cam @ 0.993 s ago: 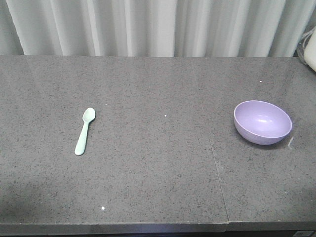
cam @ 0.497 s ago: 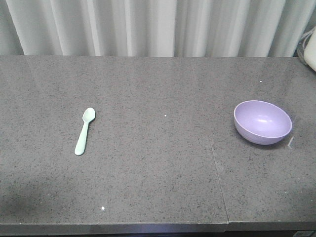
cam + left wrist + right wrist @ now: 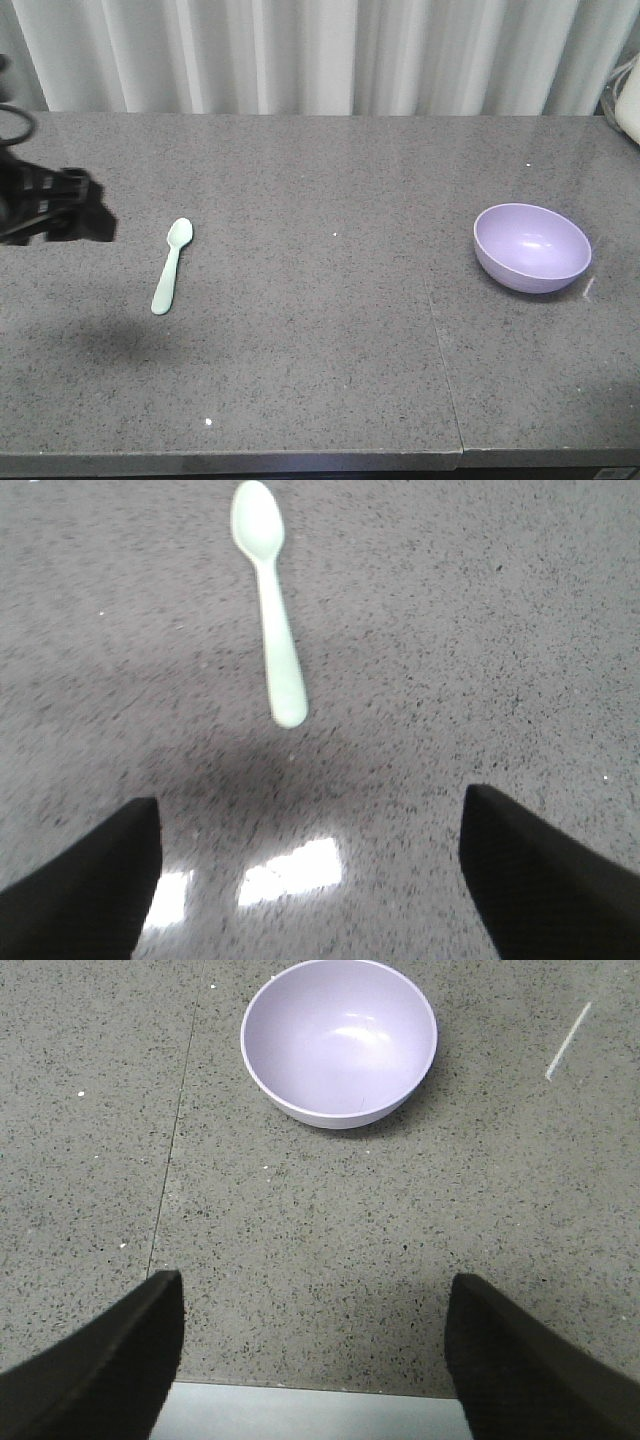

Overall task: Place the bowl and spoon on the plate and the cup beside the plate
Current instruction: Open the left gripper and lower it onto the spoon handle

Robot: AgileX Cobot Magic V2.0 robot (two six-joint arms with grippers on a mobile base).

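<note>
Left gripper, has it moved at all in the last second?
Yes. The left gripper has come into the front view from the left edge, toward the mint-green spoon, which has stayed put.

One spoon (image 3: 172, 265), one bowl (image 3: 532, 247), and two grippers: the left gripper (image 3: 310, 810) and the right gripper (image 3: 312, 1282)

Bare counter (image 3: 330, 330) lies between spoon (image 3: 172, 265) and bowl (image 3: 532, 247), which are well apart. Left gripper (image 3: 310, 880), jaws spread: free path to spoon at 12 o'clock. Right gripper (image 3: 315, 1360), jaws spread: free path to bowl at 12 o'clock. Curtain (image 3: 320, 55) bounds the far edge.
</note>
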